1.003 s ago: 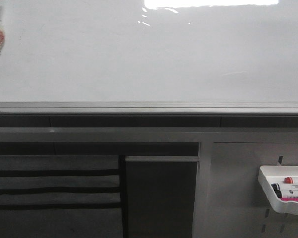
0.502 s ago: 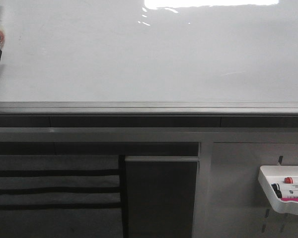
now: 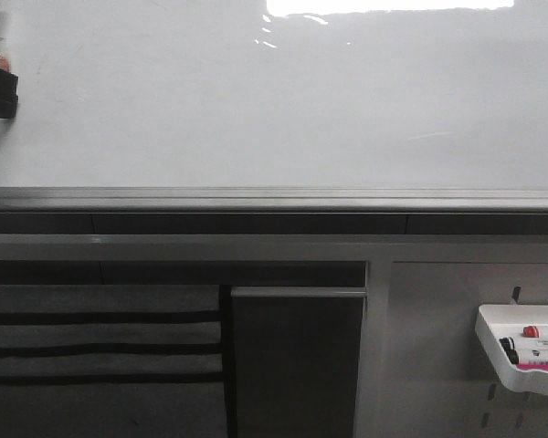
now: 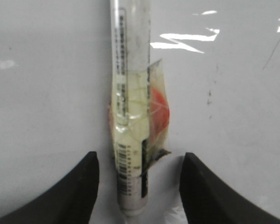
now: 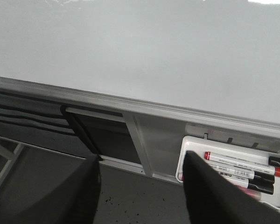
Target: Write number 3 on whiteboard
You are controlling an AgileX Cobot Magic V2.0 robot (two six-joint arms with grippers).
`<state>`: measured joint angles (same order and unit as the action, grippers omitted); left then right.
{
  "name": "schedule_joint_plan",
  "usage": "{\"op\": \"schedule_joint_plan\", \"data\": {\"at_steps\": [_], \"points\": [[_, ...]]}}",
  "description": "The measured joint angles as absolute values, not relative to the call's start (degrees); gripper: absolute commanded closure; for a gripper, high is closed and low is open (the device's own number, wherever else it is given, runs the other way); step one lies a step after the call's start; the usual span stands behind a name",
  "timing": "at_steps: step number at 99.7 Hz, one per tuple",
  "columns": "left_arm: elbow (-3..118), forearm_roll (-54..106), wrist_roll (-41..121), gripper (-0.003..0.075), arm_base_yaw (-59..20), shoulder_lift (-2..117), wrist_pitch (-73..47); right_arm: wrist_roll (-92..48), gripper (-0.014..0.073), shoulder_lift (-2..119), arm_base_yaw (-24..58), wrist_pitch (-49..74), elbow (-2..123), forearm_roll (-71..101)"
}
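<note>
The left hand (image 4: 139, 186) is spread open, its two dark fingers (image 4: 86, 186) standing either side of a marker (image 4: 130, 116) that hangs upright on the whiteboard (image 3: 283, 119), seemingly stuck there with clear tape and a red-orange patch. No number 3 shows anywhere on the board yet. The step, as I judge it, is picking up this marker: the fingers should slide further along until the barrel sits squarely between them, then pinch its bare lower part rather than the taped bulge, and pull straight off the board so the pen does not twist. The right hand (image 5: 140, 196) is also open and holds nothing, hanging near the white tray (image 5: 191, 149) of spare markers at the lower right of its view. Against the front view half a second ago, the dark shape of the left hand at the upper left edge has pushed further into frame, covering more of the marker.
</note>
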<state>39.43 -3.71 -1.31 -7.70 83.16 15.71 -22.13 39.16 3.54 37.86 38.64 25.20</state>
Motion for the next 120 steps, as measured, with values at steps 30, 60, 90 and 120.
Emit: {"op": "schedule_joint_plan", "data": {"at_steps": [30, 60, 90, 120], "points": [[39.4, -3.7, -1.3, 0.0393, -7.7, 84.7, 18.9, -22.1, 0.0239, 39.2, 3.5, 37.9, 38.6, 25.2], [39.4, -3.7, -1.1, 0.0652, -7.7, 84.6, 20.1, -22.1, 0.0239, 39.2, 3.5, 37.9, 38.6, 25.2], [39.4, -3.7, -1.1, 0.0741, -7.7, 79.9, 16.1, -22.1, 0.0239, 39.2, 3.5, 38.0, 38.6, 25.2], [39.5, -5.9, -1.1, 0.0741, -12.2, 66.0, -3.3, -23.7, 0.0239, 42.5, 4.2, 42.6, 42.1, 27.8]]}}
